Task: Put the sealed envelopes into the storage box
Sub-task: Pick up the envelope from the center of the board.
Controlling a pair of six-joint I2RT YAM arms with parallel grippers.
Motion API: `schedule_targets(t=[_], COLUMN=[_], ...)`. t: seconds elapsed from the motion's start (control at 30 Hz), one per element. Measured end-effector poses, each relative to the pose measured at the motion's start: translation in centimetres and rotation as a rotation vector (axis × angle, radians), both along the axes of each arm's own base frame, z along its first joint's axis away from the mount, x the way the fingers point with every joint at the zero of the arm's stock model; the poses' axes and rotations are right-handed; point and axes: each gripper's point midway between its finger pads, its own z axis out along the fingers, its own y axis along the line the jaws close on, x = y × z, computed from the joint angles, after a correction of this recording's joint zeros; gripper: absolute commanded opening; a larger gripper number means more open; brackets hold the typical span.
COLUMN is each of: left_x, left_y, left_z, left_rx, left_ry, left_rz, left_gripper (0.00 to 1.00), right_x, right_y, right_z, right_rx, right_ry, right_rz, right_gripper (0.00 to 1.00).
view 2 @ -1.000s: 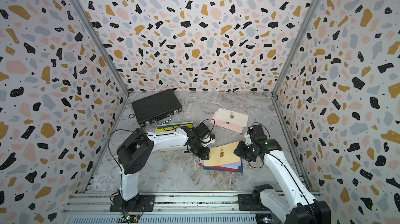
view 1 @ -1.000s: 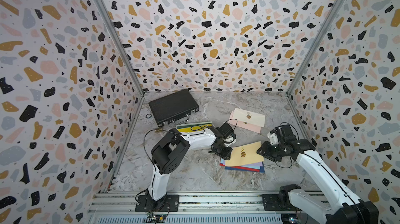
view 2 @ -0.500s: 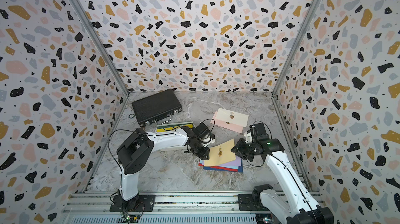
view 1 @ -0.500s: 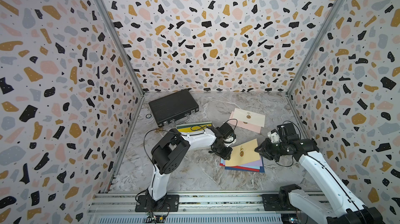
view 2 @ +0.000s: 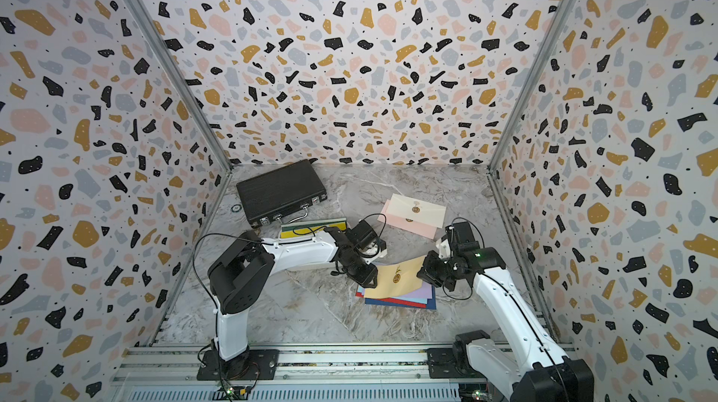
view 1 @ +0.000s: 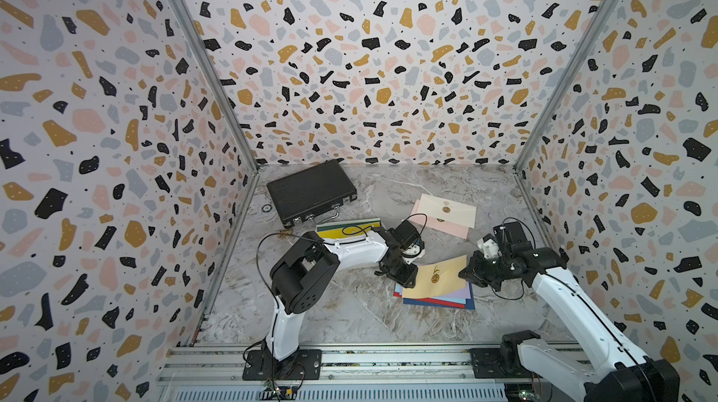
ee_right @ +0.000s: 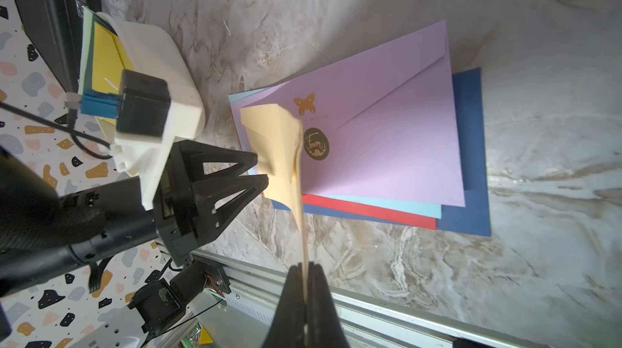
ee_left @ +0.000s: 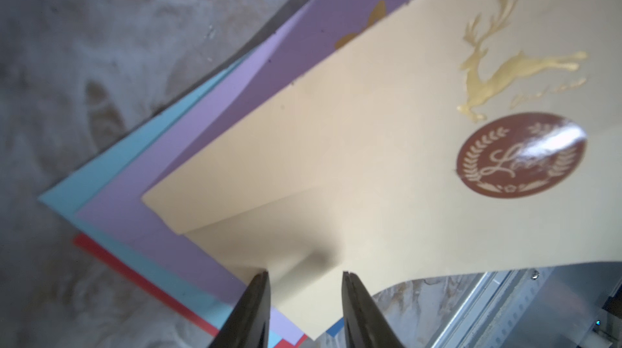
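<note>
Marble tabletop (view 1: 349,318) carries everything. Largest on it is the black briefcase (view 1: 311,190), lying closed at the back left. Just in front of it sits the white storage box (ee_right: 151,43), partly hidden under the left arm in both top views, with a yellow envelope (ee_right: 104,57) inside.

Between the two arms lies a fanned stack. The navy envelope (ee_right: 471,161) is lowest, then the red envelope (ee_right: 370,216) and the light blue envelope (ee_right: 387,206), with the lilac envelope (ee_right: 387,148) on top. A tan envelope (view 1: 439,275) is lifted off this stack and sags between the pincers.

Near the back right, a cream envelope (view 1: 447,207) overlaps a pink envelope (view 1: 447,227), both flat on the tabletop.

The right pincer (ee_right: 306,267) is clamped on one edge of the tan envelope. The left pincer (ee_left: 304,275) has its jaws apart, with the opposite corner at their tips.

A brown round seal sticker (ee_left: 520,154) sits below a gold deer (ee_left: 498,60) on the tan envelope.
</note>
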Motion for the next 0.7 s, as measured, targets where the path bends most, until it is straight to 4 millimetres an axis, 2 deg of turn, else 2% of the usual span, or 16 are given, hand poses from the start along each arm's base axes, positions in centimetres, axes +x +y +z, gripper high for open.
schedule_targets(t=[0.13,0.33,0.43,0.53,0.57,0.7], left_x=[0.4,1.6,1.9,2.3,2.4,2.7], left_y=[0.4,0.7,1.6,3.1,3.7,5.2], left_z=[3.9,13.1,16.3,17.3,17.3,17.4], left_rx=[-0.037,-0.143,-0.168,-0.144,-0.128,-0.076], left_ry=[-0.072,-0.246,-0.317,-0.351,-0.353,-0.383], left_rz=[0.008,0.004,-0.008,-0.024,-0.033,-0.078], left_gripper=[0.54,0.59,0.63,0.70,0.76,0.79], right_x=[0.3,0.9,0.8,0.7,0.4,-1.3], right_y=[0.0,0.3,0.8,1.5,1.8,3.8], right_z=[0.9,3.3,4.9,6.8,7.3,8.2], right_rx=[-0.005,0.011,0.036,0.074,0.084,0.142], right_ry=[-0.024,-0.106,-0.200,-0.353,-0.409,-0.606], right_rz=[0.007,0.046,0.106,0.183,0.215,0.393], right_gripper=[0.00,0.00,0.00,0.00,0.00,0.00])
